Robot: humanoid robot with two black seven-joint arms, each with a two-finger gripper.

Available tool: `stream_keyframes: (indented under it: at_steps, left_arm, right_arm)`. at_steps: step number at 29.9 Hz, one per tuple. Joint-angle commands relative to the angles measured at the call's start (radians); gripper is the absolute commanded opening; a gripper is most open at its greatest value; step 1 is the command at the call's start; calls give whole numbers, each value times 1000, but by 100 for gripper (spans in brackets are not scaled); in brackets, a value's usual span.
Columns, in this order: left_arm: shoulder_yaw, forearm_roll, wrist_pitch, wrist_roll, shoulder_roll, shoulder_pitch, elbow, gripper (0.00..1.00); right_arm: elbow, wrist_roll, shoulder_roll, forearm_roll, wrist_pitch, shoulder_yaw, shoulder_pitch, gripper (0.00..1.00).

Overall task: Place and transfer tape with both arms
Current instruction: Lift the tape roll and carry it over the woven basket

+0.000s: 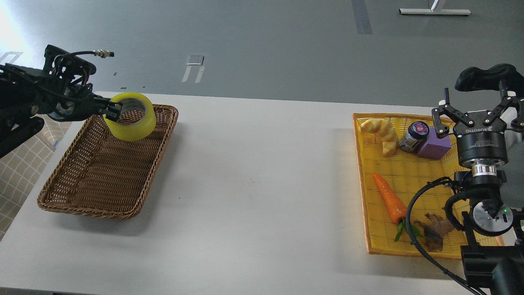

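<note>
The tape (133,119), a wide yellow roll with a grey-white core, hangs over the far part of the brown wicker basket (94,184) at the table's left. My left gripper (112,111) comes in from the left and is shut on the roll's left wall, holding it above the basket floor. My right gripper (477,112) stands upright at the right edge, fingers spread open and empty, beside the yellow tray (362,196).
The yellow tray holds a croissant-like bread (380,133), a dark jar (413,137), a purple block (436,145), a carrot (389,198) and a brown dried piece (434,231). White table (262,184) lies between basket and tray.
</note>
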Motion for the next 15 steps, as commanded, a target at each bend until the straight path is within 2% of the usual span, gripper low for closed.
stream_keyframes:
  at_steps: [1,15]
  left_arm:
    - [0,-2,15,0,7,28,3,0]
    - [0,-28,57,0,18,123,31,0]
  right_arm:
    - [-1,0,1,0,0,0,0,100]
    - [-1,0,1,0,0,-1,-3,100]
